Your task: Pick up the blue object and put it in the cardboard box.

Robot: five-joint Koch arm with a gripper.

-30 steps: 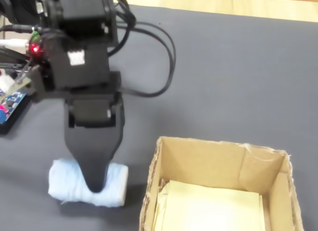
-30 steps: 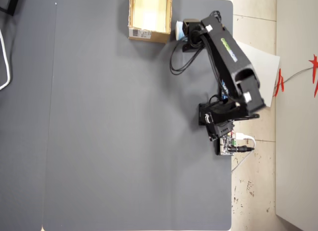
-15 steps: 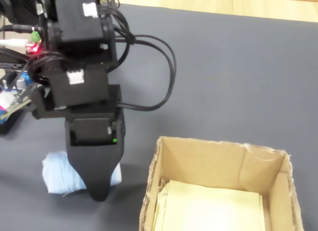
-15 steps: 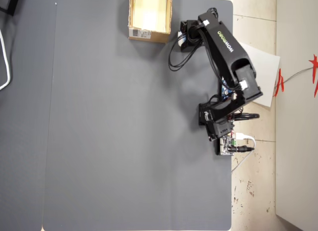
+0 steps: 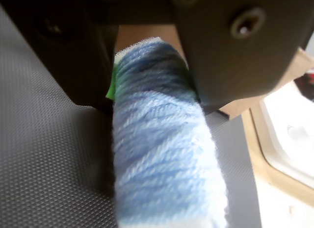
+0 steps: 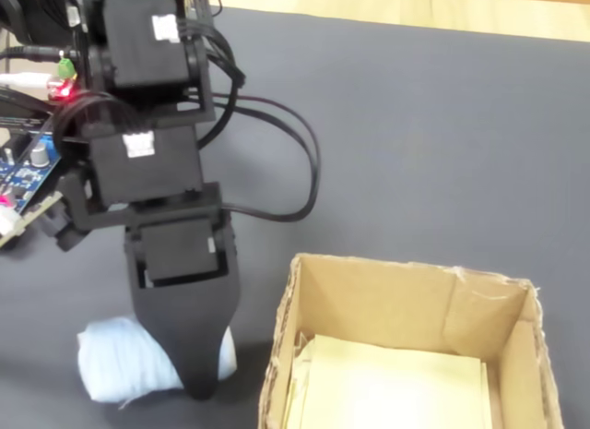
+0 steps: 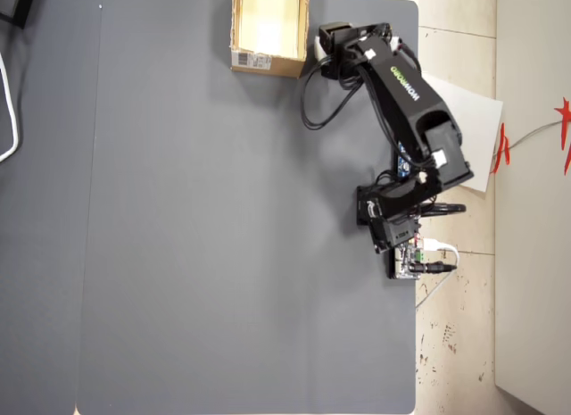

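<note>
In the wrist view the blue object (image 5: pixel 164 154), a soft roll of pale yarn-like ribbing, runs up between the two dark jaws of the claw (image 5: pixel 152 98), which press on its upper end from both sides; the claw is clamped on it. A sliver of green shows at the left jaw. The grip sits near one end, so the long free part could sag or slide out when lifted, being soft and compressible.

In the fixed view the claw (image 6: pixel 201 378) points down at the grey mat (image 6: pixel 415 143) and the blue object (image 6: pixel 124 360) lies on the mat under it, bulging out to the left of the jaw. The cardboard box (image 6: pixel 286 355) stands just beside it on the right; its near wall is close enough that a low swing could knock it.

In the overhead view the claw (image 7: pixel 323 53) is just right of the cardboard box (image 7: pixel 268 65), and the blue object is barely visible there
</note>
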